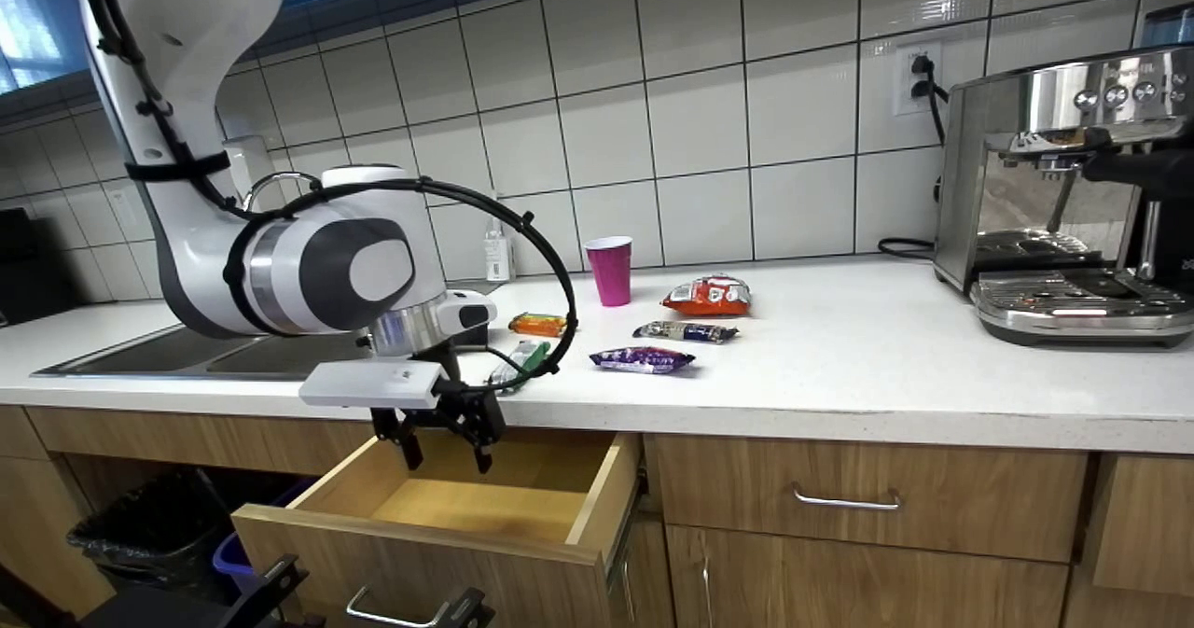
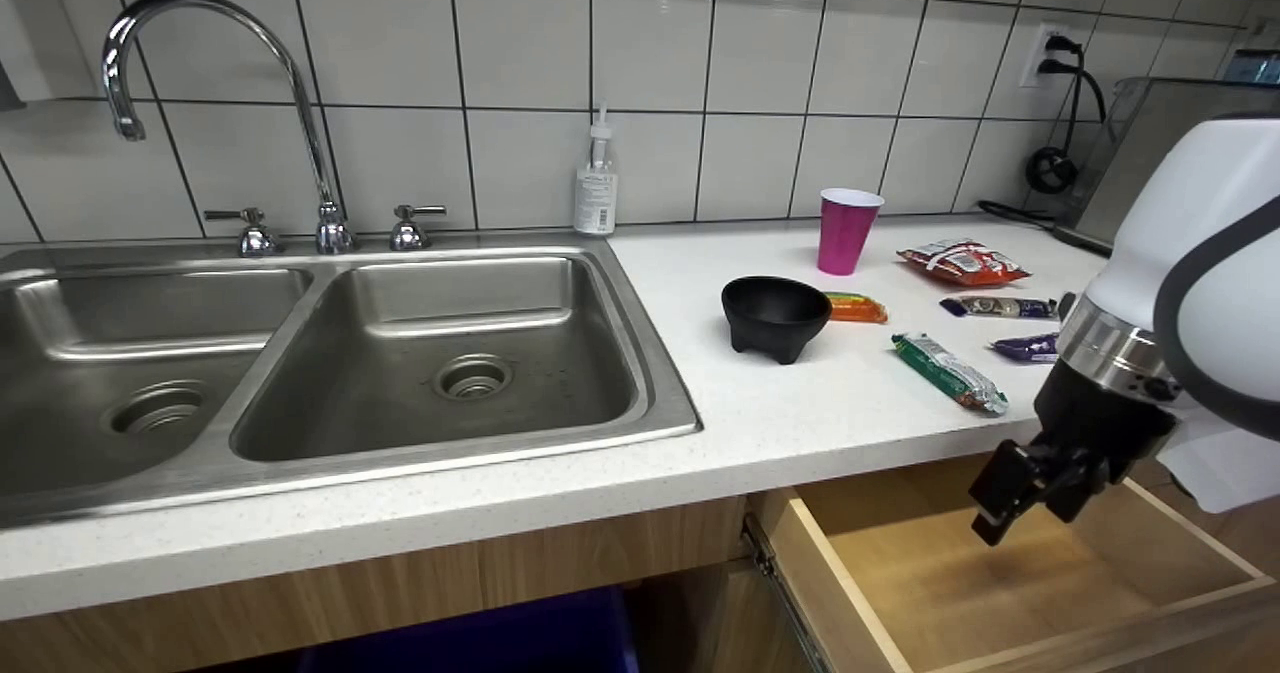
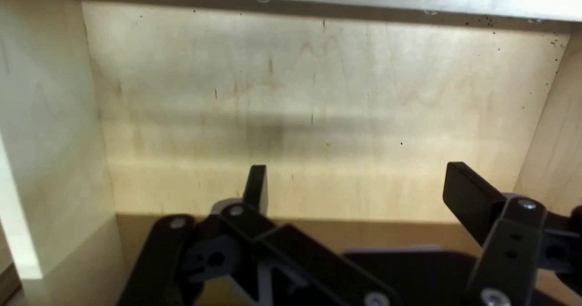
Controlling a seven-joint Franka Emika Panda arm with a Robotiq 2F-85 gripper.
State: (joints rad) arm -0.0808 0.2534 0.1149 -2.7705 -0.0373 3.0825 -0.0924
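My gripper (image 1: 448,463) is open and holds nothing. In both exterior views it hangs over an open wooden drawer (image 1: 597,507), its fingers pointing down. The other exterior angle shows the gripper (image 2: 1028,520) above the bare drawer bottom (image 2: 960,593). In the wrist view the two fingers (image 3: 358,166) stand wide apart over the drawer's pale floor (image 3: 282,69). On the counter behind lie a green wrapped bar (image 2: 950,373), an orange packet (image 2: 856,307), a purple packet (image 1: 642,359), a dark blue bar (image 1: 687,331) and a red bag (image 1: 708,296).
A pink cup (image 1: 611,272) and a black bowl (image 2: 775,313) stand on the counter. A double sink (image 2: 660,393), a faucet (image 2: 300,83) and a bottle (image 2: 596,188) are beside them. An espresso machine (image 1: 961,180) and a black-lined bin (image 1: 149,525) flank the area.
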